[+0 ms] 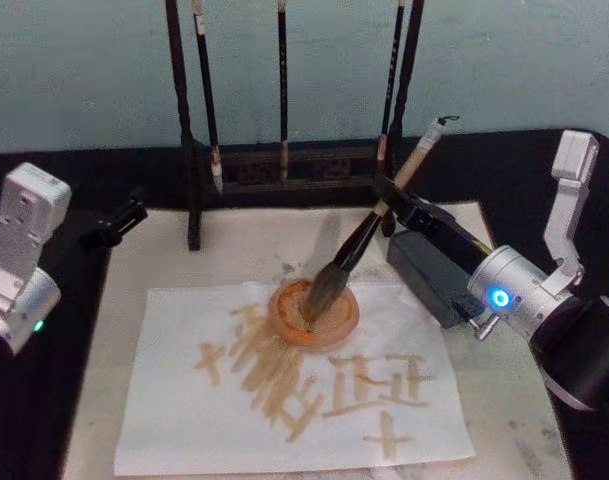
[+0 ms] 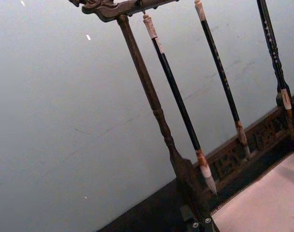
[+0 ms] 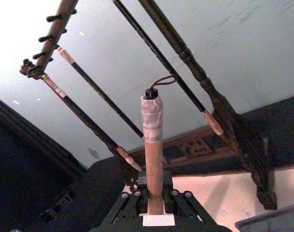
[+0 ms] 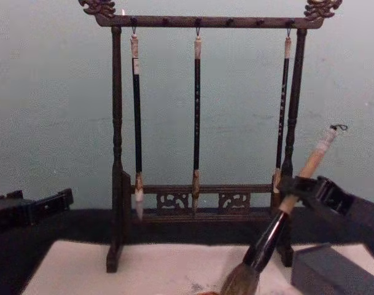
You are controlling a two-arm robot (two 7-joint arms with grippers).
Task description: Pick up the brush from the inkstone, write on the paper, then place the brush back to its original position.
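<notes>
1. The thick calligraphy brush with the black lower shaft and tan upper shaft (image 1: 362, 235) leans tilted, loop end up toward the rack, its bushy brown bristles down in a shallow round orange dish (image 1: 346, 322) that sits on the paper.
2. The right gripper (image 1: 389, 200) is clamped on the tan shaft just above the black part. The right wrist view shows the jaws closed tight on the wood.
3. The large off-white paper sheet (image 1: 174, 410) already carries orange-brown strokes beside and in front of the dish.
4. The low dark grey inkstone block (image 1: 429, 265) waits just right of the dish, under the right arm.
5. This looks like the return after writing. Best to lower the brush to rest and let it go before moving on.
6. Watch the loop end: the dark carved wooden rack (image 1: 284, 165) and its thin hanging brushes (image 4: 197, 110) stand close behind.
7. The left gripper (image 1: 114, 225) is parked far left over the black table (image 1: 54, 150); it is open.
</notes>
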